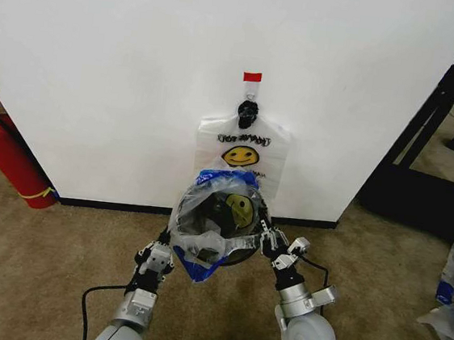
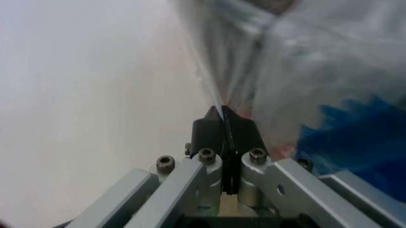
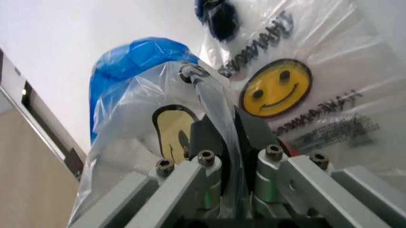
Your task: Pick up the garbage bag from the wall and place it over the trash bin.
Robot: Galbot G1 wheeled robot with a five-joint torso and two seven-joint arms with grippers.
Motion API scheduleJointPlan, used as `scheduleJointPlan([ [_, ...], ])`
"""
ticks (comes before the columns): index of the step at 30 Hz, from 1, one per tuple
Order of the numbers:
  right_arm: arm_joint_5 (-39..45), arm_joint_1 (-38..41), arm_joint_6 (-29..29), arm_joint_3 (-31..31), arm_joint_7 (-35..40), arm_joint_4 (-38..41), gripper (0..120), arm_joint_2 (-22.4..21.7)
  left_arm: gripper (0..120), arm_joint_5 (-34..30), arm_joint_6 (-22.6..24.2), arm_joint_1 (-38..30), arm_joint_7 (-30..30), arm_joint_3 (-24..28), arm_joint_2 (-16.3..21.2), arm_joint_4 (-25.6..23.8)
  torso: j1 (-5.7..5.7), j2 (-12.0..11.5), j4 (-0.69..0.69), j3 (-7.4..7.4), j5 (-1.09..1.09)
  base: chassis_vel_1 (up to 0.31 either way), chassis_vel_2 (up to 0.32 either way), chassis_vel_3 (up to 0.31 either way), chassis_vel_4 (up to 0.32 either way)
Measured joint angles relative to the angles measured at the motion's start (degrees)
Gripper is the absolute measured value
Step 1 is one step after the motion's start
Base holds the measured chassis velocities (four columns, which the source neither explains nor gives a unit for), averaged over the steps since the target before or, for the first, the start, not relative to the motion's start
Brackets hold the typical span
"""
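the garbage bag [image 1: 203, 245] is stretched open across the trash bin [image 1: 234, 219], its rim pinched on opposite sides by the left gripper [image 1: 163, 254] and right gripper [image 1: 268, 241].

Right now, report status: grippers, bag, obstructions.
Left gripper and right gripper both shut on the garbage bag, spread open over the trash bin. More smiley bags hang on the wall hook. Nothing obstructing.

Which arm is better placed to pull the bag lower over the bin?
Neither clearly: the left claw and right claw each pinch the garbage bag on opposite sides of the trash bin.
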Motion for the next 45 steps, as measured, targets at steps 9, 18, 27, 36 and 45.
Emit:
scheduleJointPlan([
  [9, 1.3, -0.1, -0.4, -0.6, 0.5, 0.3, 1, 0.6, 0, 0.0, -6.8, -0.3, 1.9, 0.2, -0.3, 1.3, 0.00, 0.0, 0.00, 0.00, 0.00, 0.000, 0.000, 0.000, 0.000],
  [18, 2.1, 1.1, -0.3, -0.7, 1.7, -0.2, 1, 2.0, 27, -1.9, -15.2, -0.8, 3.6, -1.8, 0.8, 3.8, 0.00, 0.0, 0.00, 0.00, -0.01, 0.000, 0.000, 0.000, 0.000],
  [27, 2.2, 1.6, -0.3, -0.1, 1.8, -0.8, 1, 2.4, 59, -1.8, -16.9, 0.1, 4.2, -5.2, 3.8, 5.0, 0.00, 0.0, 0.00, 0.00, -0.01, 0.000, 0.000, 0.000, 0.000],
  [36, 3.4, 2.9, -0.3, 1.7, 2.5, -1.1, 1, 2.4, 94, -2.1, -17.5, 1.0, 3.9, -9.0, 8.1, 5.1, 0.00, 0.0, 0.00, 0.00, -0.02, 0.000, 0.000, 0.000, 0.000],
  [45, 3.5, 3.8, -0.3, 1.8, 2.8, -3.3, 1, 3.1, 100, -5.8, -18.1, 8.4, 3.3, -9.2, 11.4, -5.5, 0.00, 0.0, 0.01, 0.00, -0.01, 0.000, 0.000, 0.000, 0.000],
])
